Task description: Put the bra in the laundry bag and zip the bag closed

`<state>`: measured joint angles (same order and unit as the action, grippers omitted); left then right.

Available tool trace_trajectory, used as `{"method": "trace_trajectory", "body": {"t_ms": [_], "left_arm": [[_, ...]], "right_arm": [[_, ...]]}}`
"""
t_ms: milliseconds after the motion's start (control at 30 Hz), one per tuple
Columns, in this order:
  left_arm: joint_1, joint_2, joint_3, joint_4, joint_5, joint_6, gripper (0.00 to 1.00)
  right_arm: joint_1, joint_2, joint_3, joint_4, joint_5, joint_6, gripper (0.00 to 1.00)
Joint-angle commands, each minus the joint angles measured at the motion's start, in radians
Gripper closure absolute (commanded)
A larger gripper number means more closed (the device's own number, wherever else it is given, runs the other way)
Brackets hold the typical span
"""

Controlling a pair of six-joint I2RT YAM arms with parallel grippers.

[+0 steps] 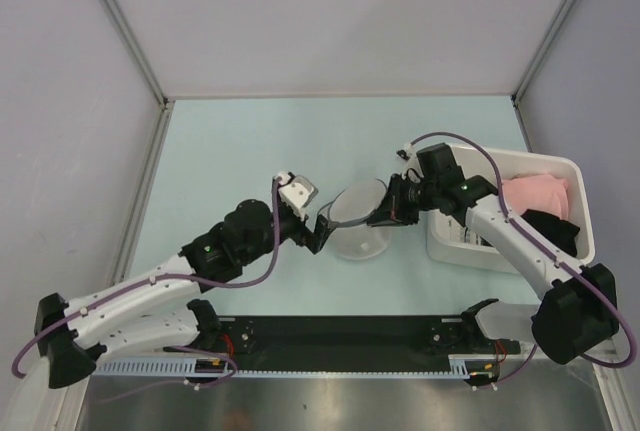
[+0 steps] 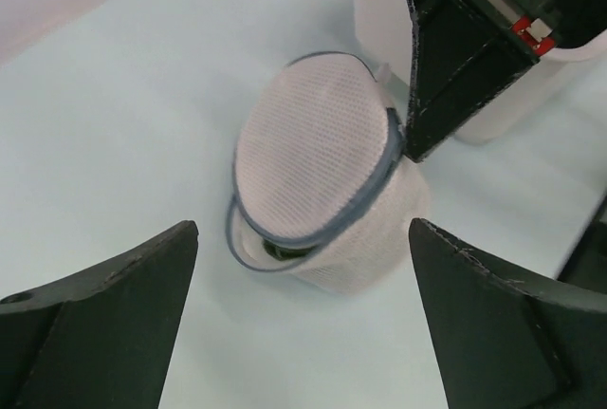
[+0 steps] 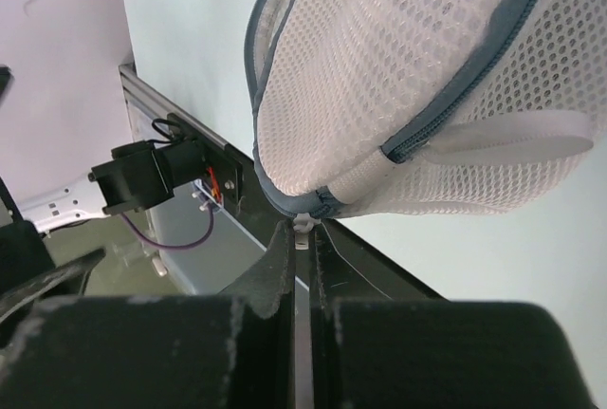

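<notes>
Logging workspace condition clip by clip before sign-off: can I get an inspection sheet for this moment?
Surface: pale green table, flat and evenly lit.
Job's things: laundry bag rests on the table with its rim gaping on one side; a dark green sliver inside is probably the bra.
Clutter: white bin holding a pink garment and a black garment.
Grippers: left hand open, facing the bag, no contact seen; right hand shut on the zipper pull.
Cables: purple cables run along both arms, apart from the bag.
Surroundings: grey enclosure walls; nothing else seen.
</notes>
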<state>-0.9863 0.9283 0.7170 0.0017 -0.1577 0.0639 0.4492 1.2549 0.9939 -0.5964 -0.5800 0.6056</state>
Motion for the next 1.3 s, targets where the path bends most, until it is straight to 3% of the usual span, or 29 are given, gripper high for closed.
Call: {"method": "trace_trajectory", "body": {"t_ms": [0,67,167,233,300,467,533,767,833,1033,1267], "left_arm": [[0.023,-0.042,0.047,-0.202,0.032,-0.505,0.02],[0.084,0.001,0.099,-0.303,0.129,-0.769,0.03],[0.188,0.072,0.142,-0.353,0.35,-0.999,0.09],[0.218,0.135,0.188,-0.356,0.414,-1.042,0.09],[0.261,0.165,0.161,-0.352,0.493,-1.183,0.06],[0.27,0.136,-0.043,-0.091,0.52,-1.658,0.07],[0.261,0.121,-0.071,-0.092,0.508,-1.728,0.08],[0.235,0.103,-0.054,-0.247,0.327,-1.728,0.07],[0.227,0.104,-0.083,-0.199,0.297,-1.719,0.07],[0.219,0.199,-0.085,-0.17,0.336,-1.692,0.04],[0.232,0.328,-0.004,-0.137,0.322,-1.546,0.18]], "right_arm": [[0.023,-0.035,-0.02,0.047,-0.035,0.036,1.0],[0.046,-0.043,-0.031,0.066,-0.034,0.059,1.0],[0.072,-0.046,-0.041,0.081,-0.034,0.091,1.0],[0.08,-0.048,-0.049,0.087,-0.035,0.108,1.0],[0.083,-0.057,-0.063,0.095,-0.034,0.143,1.0],[0.098,-0.078,-0.089,0.102,-0.021,0.206,0.98],[0.112,-0.094,-0.097,0.095,-0.009,0.221,0.96],[0.135,-0.111,-0.109,0.054,-0.03,0.264,0.87],[0.143,-0.1,-0.1,0.011,-0.053,0.246,0.82],[0.161,-0.101,-0.121,0.015,-0.057,0.243,0.8],[0.189,-0.078,-0.129,0.047,-0.052,0.232,0.78]]}}
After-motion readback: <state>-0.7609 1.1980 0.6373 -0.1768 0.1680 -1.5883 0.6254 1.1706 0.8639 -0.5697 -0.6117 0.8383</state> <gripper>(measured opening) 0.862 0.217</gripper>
